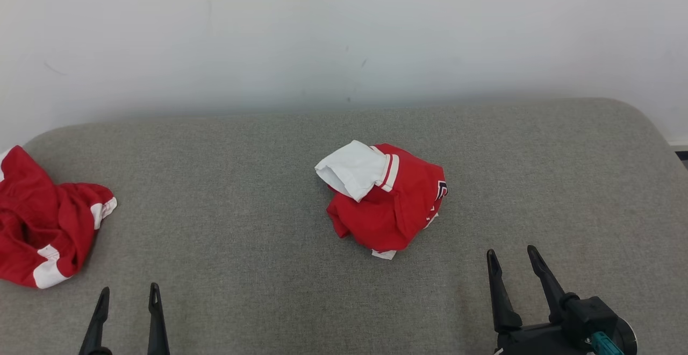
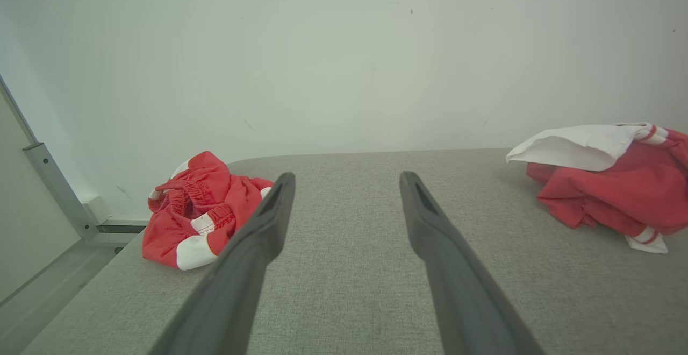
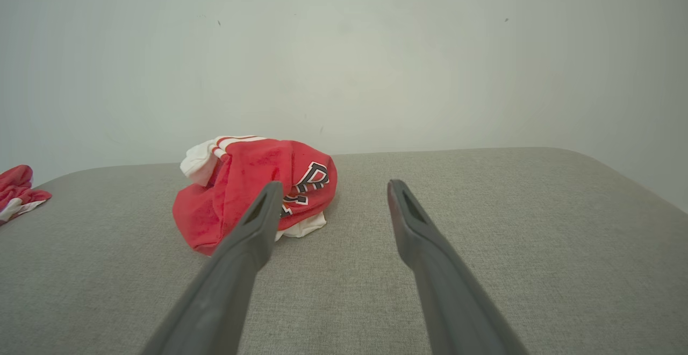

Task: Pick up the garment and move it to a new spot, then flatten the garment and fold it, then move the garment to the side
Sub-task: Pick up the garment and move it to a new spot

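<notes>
A crumpled red and white garment (image 1: 387,199) lies bunched in the middle of the grey padded surface (image 1: 258,183). Dark lettering shows on its right side. It sits at the right edge of the left wrist view (image 2: 613,188) and left of centre in the right wrist view (image 3: 252,191). My left gripper (image 1: 129,293) stands open at the lower left, well short of it, nothing between its fingers (image 2: 269,220). My right gripper (image 1: 513,255) stands open at the lower right, a little to the garment's right and nearer me, also empty.
A second red and white garment (image 1: 45,220) lies crumpled at the surface's left edge (image 2: 199,215). A pale wall (image 1: 344,32) rises right behind the surface. The surface's rounded right corner (image 1: 639,123) drops off to the floor. A metal frame post (image 2: 54,188) stands off the left end.
</notes>
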Robot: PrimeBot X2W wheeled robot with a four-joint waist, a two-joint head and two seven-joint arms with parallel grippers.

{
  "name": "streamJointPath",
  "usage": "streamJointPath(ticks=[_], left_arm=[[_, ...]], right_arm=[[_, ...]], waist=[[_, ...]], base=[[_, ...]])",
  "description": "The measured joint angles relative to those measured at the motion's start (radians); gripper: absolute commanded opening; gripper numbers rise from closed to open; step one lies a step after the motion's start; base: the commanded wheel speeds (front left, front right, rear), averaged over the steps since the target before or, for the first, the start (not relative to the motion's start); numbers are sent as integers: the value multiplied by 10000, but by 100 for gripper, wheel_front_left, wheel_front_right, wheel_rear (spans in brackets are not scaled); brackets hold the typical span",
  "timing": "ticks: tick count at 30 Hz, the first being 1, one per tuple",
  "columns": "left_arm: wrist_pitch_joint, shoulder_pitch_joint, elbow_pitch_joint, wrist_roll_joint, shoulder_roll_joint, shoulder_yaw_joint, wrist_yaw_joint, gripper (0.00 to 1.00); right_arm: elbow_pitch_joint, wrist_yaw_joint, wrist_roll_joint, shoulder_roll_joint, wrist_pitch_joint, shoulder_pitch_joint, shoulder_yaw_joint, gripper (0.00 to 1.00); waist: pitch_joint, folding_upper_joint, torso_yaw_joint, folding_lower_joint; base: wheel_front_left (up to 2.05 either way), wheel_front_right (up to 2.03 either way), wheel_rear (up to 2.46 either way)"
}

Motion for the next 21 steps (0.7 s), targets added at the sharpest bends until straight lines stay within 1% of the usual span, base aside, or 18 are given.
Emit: streamJointPath(ticks=[21], left_arm=[[0, 0, 121, 132, -142, 174, -226, 100]], right_arm=[[46, 0, 2, -2, 0, -1, 2, 100]], waist=[[-80, 0, -13, 0]], base=[[0, 0, 0]])
